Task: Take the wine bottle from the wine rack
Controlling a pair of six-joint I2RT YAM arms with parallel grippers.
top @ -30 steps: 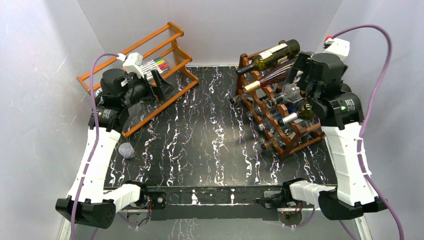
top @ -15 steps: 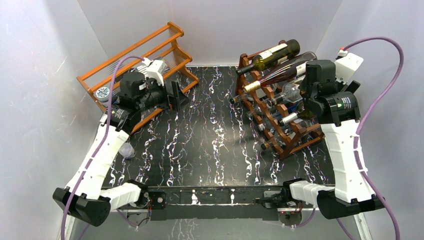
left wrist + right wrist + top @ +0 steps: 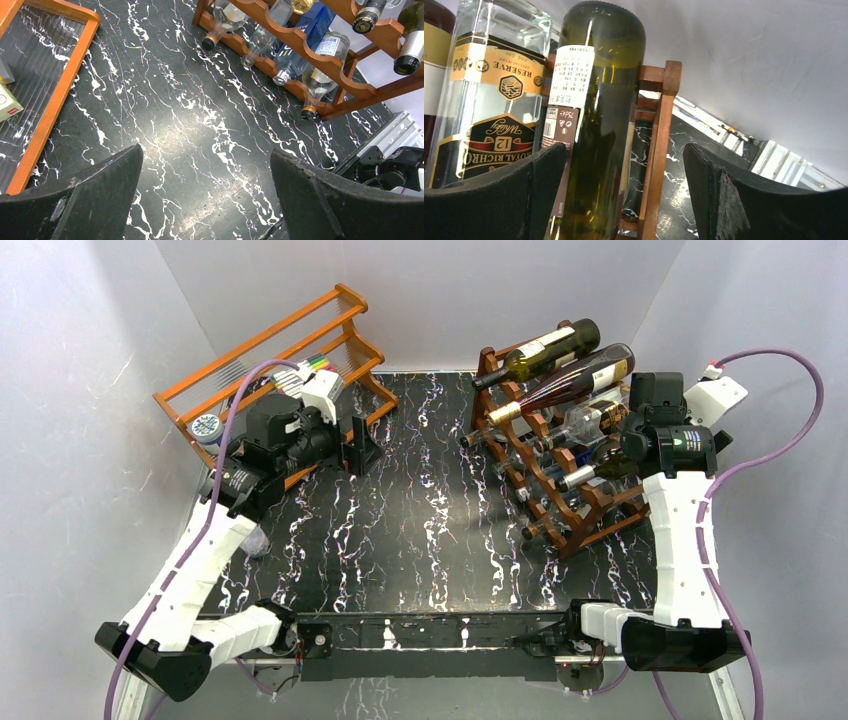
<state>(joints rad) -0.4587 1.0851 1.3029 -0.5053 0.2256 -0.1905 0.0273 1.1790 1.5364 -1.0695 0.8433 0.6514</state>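
My released right pincer (image 3: pixel 621 165) faces the wine bottle (image 3: pixel 596 100) at the counter's (image 3: pixel 400 530) far-right corner; I must centre on it, avoiding the wine rack (image 3: pixel 659 130).

You have a black table (image 3: pixel 420 530) with white veins, the wine rack (image 3: pixel 575 540) standing on its right side, an orange rack (image 3: pixel 59 100) at its far left corner.
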